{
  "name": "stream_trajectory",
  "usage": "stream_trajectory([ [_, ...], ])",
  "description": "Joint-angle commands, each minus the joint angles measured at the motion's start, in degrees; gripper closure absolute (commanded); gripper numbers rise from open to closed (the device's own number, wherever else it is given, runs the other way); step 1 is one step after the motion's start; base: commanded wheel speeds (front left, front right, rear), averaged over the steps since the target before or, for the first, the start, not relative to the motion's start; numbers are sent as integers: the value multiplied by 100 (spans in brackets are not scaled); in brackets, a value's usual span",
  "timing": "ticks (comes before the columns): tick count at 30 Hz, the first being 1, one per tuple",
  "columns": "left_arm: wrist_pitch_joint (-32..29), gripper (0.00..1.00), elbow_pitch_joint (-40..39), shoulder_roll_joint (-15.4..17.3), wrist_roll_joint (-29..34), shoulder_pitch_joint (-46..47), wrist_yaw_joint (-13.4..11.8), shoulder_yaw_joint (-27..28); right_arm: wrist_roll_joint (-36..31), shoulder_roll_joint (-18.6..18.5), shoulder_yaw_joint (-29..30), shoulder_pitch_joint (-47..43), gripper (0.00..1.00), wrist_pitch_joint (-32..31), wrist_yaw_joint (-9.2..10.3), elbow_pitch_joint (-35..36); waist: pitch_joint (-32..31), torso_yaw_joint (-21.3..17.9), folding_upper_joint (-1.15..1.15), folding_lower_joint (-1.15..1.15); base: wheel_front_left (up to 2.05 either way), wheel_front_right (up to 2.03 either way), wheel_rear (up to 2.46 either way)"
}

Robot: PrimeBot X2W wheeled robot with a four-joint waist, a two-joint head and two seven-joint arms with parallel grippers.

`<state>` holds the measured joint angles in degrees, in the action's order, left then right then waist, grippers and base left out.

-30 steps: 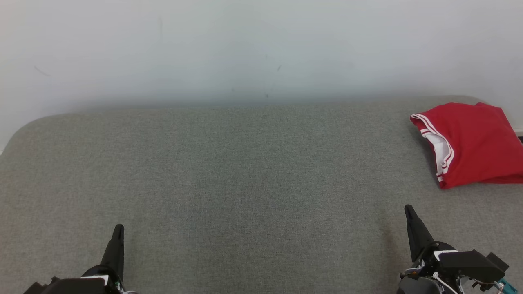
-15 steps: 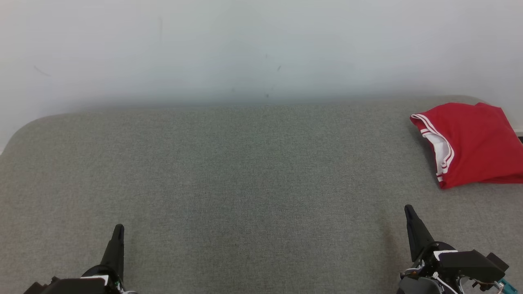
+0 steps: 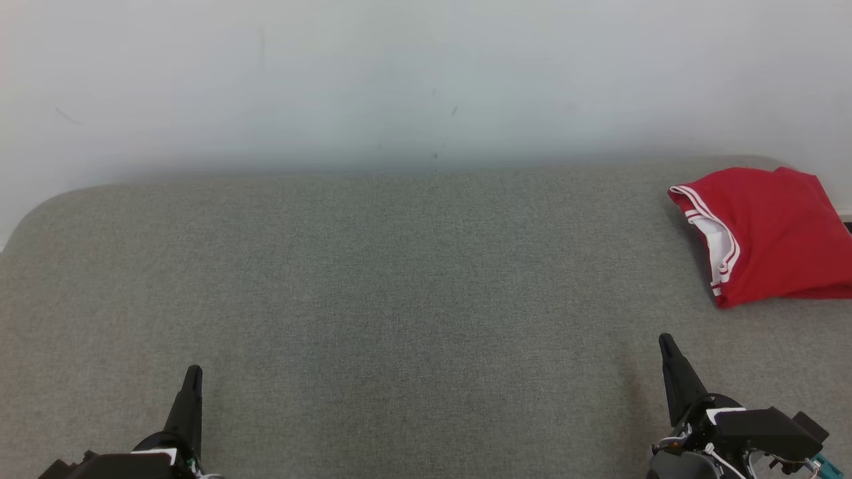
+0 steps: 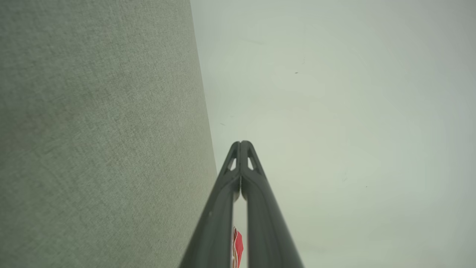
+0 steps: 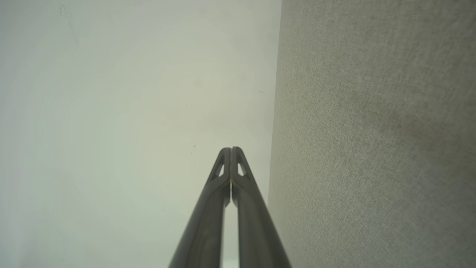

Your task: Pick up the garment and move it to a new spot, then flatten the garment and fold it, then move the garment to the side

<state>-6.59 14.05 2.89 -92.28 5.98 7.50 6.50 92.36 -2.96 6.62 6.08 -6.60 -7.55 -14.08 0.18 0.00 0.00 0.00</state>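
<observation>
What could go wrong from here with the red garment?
1. The red garment lies at the grey surface's right end, cut by the head view's edge; it might slip off.
2. Its striped hem gapes, so the fold may loosen.
The left gripper and right gripper are shut, apart from it.

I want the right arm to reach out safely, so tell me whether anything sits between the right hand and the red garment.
Nothing visible does. The right hand, shut, sits at the near right of the grey surface. The red garment lies farther back on the right, with just bare grey fabric between them.
</observation>
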Motion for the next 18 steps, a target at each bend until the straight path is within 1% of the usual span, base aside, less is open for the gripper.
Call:
stream_trajectory([
  [1,-12,100,5,-10,-25,59,4,16,9,22,-2,34,100,-10,12,10,0,0,0,0,0,0,0],
  [18,-12,100,5,-10,-25,59,4,14,9,22,-3,34,100,-9,12,11,0,0,0,0,0,0,0],
])
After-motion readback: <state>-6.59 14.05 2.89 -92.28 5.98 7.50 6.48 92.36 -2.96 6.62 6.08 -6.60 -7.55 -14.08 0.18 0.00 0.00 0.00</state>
